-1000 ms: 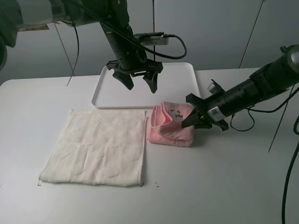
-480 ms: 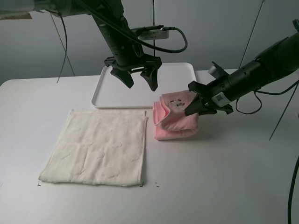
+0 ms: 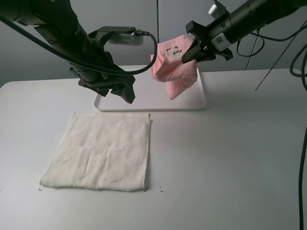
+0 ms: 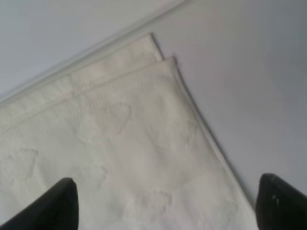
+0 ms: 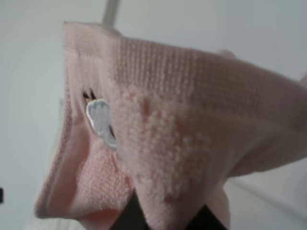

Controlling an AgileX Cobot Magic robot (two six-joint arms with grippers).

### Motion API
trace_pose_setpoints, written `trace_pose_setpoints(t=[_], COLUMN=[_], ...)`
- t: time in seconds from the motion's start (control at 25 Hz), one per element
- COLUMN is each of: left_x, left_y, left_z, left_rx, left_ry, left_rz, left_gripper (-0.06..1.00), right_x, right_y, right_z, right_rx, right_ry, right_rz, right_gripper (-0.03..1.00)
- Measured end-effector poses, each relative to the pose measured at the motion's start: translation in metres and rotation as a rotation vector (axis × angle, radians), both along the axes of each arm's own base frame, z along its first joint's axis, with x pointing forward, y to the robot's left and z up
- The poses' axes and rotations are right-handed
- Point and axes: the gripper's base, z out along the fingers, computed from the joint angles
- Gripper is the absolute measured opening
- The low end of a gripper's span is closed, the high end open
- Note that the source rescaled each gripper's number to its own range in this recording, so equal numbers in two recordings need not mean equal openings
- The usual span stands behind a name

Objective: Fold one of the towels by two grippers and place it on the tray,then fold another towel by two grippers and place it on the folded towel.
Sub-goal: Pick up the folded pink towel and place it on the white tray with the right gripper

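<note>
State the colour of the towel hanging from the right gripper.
Pale pink towel, shown best in the right wrist view.

A white table is seen filling the middle and lower frame of the exterior view; a grey wall is seen behind it, crossed by a dark vertical seam at upper centre; small dark marks, perhaps tape or ink, are seen at lower centre.
</note>
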Motion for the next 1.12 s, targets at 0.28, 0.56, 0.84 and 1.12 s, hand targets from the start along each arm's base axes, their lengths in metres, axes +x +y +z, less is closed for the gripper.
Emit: trace_pose_setpoints(t=[0.28,0.56,0.84,1.12], left_x=[-0.006,-0.006,-0.005,-0.005], left_y=[0.004,0.005,0.005,0.005], left_z=[0.009,0.008,0.007,0.008], left_rx=[-0.015,-0.005,-0.002,-0.003], left_ry=[-0.030,-0.043,-0.053,-0.058], left_rz=[0.002,-0.013,-0.023,-0.026], left_gripper=[0.95,0.95,0.95,0.95], right_x=[0.041,0.078,0.092,0.093], right_y=[0.070,0.098,0.089,0.083], right_z=[0.019,-0.009,-0.109,-0.134], right_rx=[0.124,0.243,0.080,-0.006], right_ry=[-0.033,-0.029,0.106,0.130], right_rz=[0.071,0.052,0.024,-0.001], right_gripper=[0.07,0.07,0.07,0.12])
